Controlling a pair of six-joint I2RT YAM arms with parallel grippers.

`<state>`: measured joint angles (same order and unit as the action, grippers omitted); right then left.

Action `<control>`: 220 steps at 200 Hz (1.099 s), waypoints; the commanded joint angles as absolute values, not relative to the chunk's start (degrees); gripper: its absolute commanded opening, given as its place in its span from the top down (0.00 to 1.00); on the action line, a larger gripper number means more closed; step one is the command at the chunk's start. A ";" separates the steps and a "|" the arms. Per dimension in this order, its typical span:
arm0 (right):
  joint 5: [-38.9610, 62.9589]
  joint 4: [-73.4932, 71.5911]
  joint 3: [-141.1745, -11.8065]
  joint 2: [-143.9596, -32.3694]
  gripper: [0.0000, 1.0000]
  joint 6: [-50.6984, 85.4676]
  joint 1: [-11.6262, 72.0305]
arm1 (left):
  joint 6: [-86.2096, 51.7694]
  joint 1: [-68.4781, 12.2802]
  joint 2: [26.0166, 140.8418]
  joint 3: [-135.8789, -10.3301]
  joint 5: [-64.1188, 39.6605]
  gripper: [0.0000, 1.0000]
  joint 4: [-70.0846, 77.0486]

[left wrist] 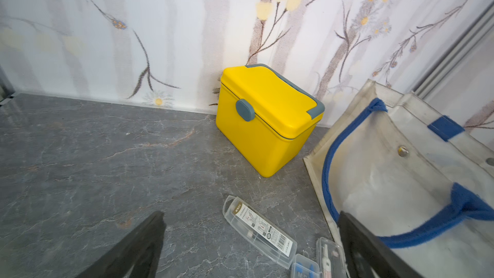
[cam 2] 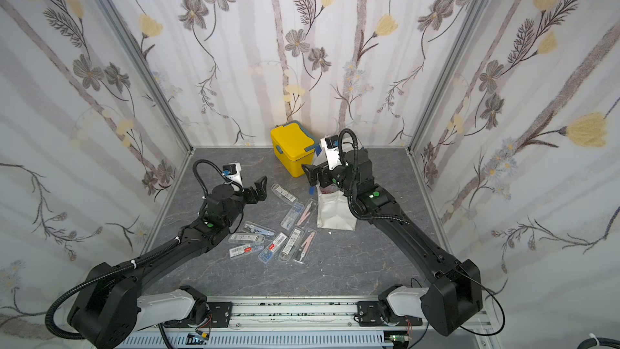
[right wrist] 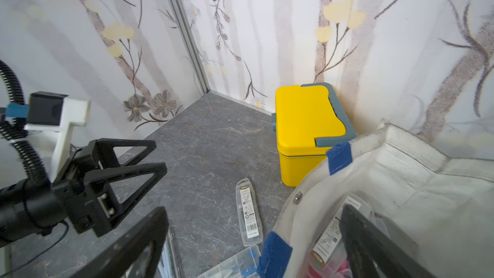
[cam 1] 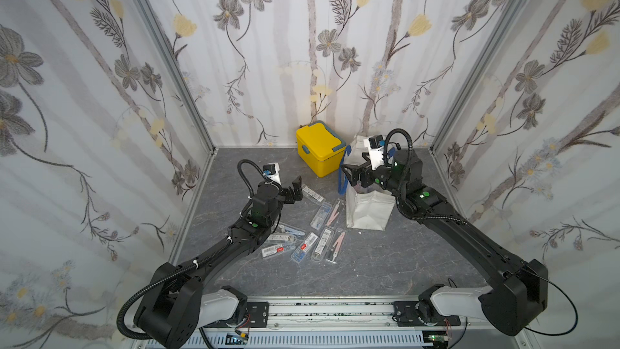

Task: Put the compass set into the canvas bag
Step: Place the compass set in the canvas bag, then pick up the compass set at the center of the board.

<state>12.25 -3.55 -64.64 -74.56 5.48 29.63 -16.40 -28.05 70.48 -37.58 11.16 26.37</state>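
The canvas bag (cam 1: 369,211) (cam 2: 335,216) (left wrist: 374,161) (right wrist: 427,183), off-white with blue handles, stands open at the right of the table. Inside it lies a clear-cased compass set (right wrist: 331,228). My right gripper (cam 1: 352,174) (cam 2: 310,174) (right wrist: 252,216) hangs open and empty at the bag's mouth, one finger over the opening and one outside it. Several more cased compass sets (cam 1: 322,245) (cam 2: 292,245) lie scattered on the table. Closest to my left gripper (cam 1: 295,189) (cam 2: 260,189) (left wrist: 252,216) is one case (cam 1: 312,193) (left wrist: 259,231) (right wrist: 248,215); that gripper is open and empty above the table.
A yellow lidded box (cam 1: 320,149) (cam 2: 293,149) (left wrist: 267,121) (right wrist: 307,129) stands by the back wall, just left of the bag. Flowered walls close in the back and both sides. A metal rail (cam 1: 335,310) runs along the front.
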 commanded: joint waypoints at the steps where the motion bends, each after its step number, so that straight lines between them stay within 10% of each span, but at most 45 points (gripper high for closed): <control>1: 14.02 -10.47 -63.02 -74.16 0.01 3.66 31.70 | -19.78 -27.77 69.90 -37.01 13.40 0.00 26.97; 220: 18.86 -14.96 -64.77 -100.27 0.06 -10.05 53.60 | -31.21 -14.60 56.55 -27.22 15.55 0.00 19.23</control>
